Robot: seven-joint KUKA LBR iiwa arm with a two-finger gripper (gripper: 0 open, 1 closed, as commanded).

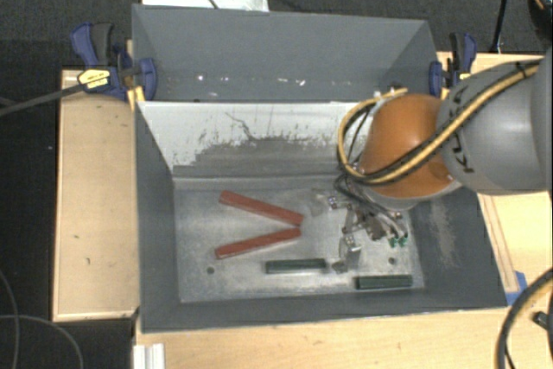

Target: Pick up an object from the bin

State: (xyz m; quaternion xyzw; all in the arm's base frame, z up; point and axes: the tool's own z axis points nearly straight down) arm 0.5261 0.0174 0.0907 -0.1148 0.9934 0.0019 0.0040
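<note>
claw low in bin | opening: cannot tell | by slim dark green bar

Scuffed matt metal bin; smooth red-brown sticks; glossy orange wrist cover.

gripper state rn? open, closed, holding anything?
Gripper: open or closed cannot be told. It is low in the grey metal bin, by the right end of a dark green flat bar.
</note>
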